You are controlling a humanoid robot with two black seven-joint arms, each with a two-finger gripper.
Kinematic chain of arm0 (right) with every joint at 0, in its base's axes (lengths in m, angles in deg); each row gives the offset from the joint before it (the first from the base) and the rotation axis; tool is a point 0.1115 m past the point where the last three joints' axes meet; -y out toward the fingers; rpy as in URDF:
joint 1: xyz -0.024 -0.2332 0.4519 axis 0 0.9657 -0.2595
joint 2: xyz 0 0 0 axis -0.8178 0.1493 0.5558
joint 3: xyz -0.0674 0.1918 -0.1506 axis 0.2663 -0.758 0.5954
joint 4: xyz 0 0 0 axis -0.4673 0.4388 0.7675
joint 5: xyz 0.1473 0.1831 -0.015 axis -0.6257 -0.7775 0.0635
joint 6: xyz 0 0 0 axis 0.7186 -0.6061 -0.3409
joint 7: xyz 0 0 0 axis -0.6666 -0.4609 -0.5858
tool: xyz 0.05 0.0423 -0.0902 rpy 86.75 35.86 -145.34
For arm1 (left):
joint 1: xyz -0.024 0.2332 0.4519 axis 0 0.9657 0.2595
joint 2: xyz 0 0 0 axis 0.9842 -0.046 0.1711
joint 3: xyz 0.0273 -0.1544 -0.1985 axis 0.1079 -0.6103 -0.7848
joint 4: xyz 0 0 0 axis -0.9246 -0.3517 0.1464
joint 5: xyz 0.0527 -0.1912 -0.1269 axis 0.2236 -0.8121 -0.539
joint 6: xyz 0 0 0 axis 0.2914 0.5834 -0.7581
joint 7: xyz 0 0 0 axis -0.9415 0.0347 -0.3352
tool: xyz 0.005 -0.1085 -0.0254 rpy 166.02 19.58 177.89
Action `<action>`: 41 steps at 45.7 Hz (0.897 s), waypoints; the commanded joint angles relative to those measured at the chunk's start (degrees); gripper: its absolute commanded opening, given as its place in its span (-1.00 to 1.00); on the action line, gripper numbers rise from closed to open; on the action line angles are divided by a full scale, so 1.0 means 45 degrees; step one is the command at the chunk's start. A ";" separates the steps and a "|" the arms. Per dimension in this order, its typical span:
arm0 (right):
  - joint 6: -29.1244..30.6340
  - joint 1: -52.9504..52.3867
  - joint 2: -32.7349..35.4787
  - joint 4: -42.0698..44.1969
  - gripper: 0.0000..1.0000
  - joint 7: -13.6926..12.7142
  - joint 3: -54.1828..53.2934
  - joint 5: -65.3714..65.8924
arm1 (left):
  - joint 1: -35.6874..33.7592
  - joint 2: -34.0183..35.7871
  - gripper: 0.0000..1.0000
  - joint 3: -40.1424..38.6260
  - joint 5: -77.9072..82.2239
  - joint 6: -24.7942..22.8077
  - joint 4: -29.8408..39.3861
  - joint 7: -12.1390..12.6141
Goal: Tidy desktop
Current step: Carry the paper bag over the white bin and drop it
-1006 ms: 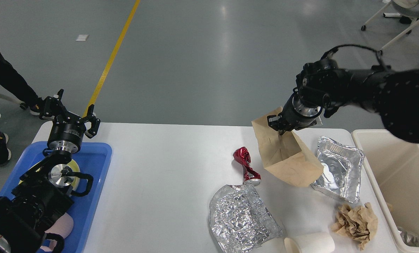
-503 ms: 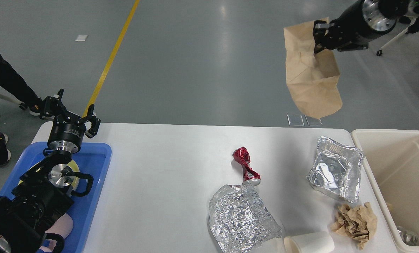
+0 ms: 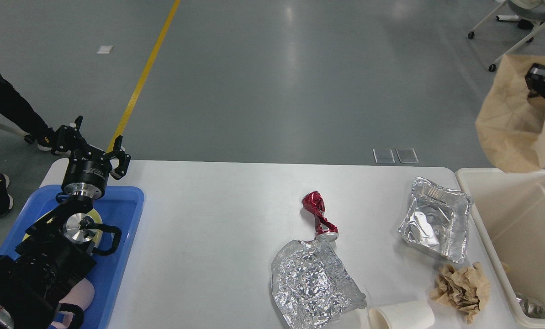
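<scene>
- The right gripper pinches a brown paper bag above the cream bin at the desktop's right edge.
- The left gripper stands spread wide over the blue tray at the left edge.

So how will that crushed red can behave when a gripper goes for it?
The can is badly crumpled and twisted, so it is probably empty and light. Its dents should stop it rolling freely, though a push might skid it on the smooth desktop. Thin metal would likely deform further under a squeeze.
</scene>
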 commanded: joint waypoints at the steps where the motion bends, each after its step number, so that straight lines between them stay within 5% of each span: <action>1: -0.0484 0.2383 0.0117 0.1304 -1.00 0.0031 -0.0197 -0.0076 | 0.0000 0.0001 0.93 0.0001 -0.0001 0.0000 -0.0007 0.0000; 4: -0.0659 0.3439 0.0117 0.1657 -1.00 0.0031 -0.0470 -0.0076 | 0.0000 0.0001 0.93 0.0001 -0.0001 0.0000 -0.0007 0.0000; 12: -0.2961 0.5861 0.0078 0.1892 0.48 0.0031 -0.1349 -0.0076 | 0.0000 0.0001 0.93 0.0001 -0.0001 0.0000 -0.0007 0.0000; 15: -0.3705 0.6409 0.0039 0.1951 0.79 0.0050 -0.1642 -0.0076 | 0.0000 0.0001 0.93 0.0001 -0.0001 0.0000 -0.0007 0.0000; 20: -0.3922 0.6840 0.0039 0.1970 0.98 0.0031 -0.1955 -0.0076 | 0.0000 0.0001 0.93 0.0001 -0.0001 0.0000 -0.0007 0.0000; 29: -0.3922 0.6568 -0.0233 0.1736 1.00 0.0031 -0.1975 -0.0095 | 0.0000 0.0001 0.93 0.0001 -0.0001 0.0000 0.0013 0.0000; 41: -0.2850 0.2469 -0.1191 -0.0489 1.00 -0.0028 -0.0940 -0.0037 | 0.0000 0.0001 0.93 0.0001 -0.0001 0.0000 0.0012 0.0000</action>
